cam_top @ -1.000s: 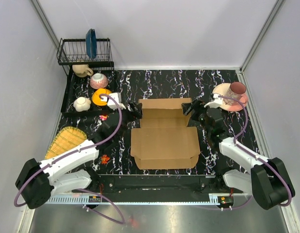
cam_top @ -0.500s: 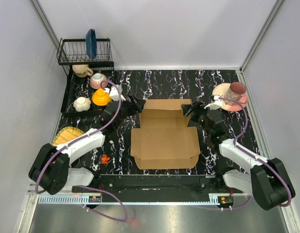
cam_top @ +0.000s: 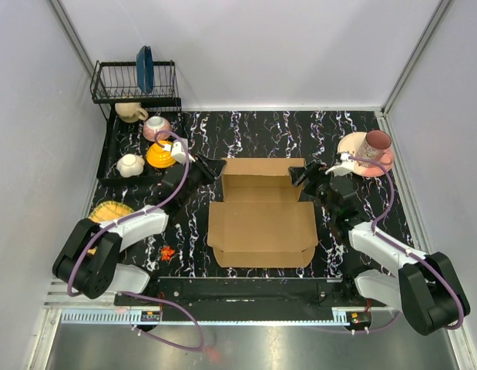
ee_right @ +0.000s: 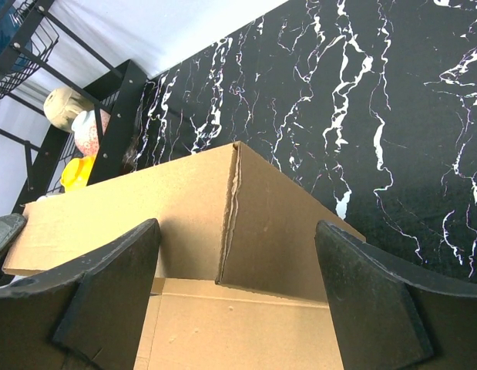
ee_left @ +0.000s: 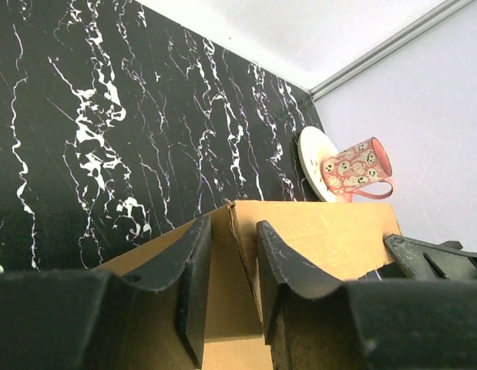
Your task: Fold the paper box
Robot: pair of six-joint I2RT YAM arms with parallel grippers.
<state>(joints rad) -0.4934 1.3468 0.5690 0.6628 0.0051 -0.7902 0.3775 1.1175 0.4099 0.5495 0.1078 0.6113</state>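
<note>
The paper box [cam_top: 261,223], a brown cardboard sheet, lies flat in the middle of the table with its back wall and back corners raised. My left gripper [cam_top: 219,168] is at the back left corner. In the left wrist view its fingers [ee_left: 233,231] have narrowed onto the corner fold of the box [ee_left: 323,239], with cardboard filling the gap between them. My right gripper [cam_top: 302,173] is at the back right corner. In the right wrist view it [ee_right: 236,231] stands wide open astride the corner crease of the box [ee_right: 146,200], touching neither side.
A pink mug on a pink plate [cam_top: 375,144] stands at the back right, close behind the right arm. A black dish rack [cam_top: 136,81] with a blue plate, and a tray of cups and bowls [cam_top: 130,164], stand at the back left. A woven mat [cam_top: 107,210] lies at the left.
My left gripper has come down a little at the box's back left corner. Its fingers have closed in on the corner fold. The right gripper has barely moved.
</note>
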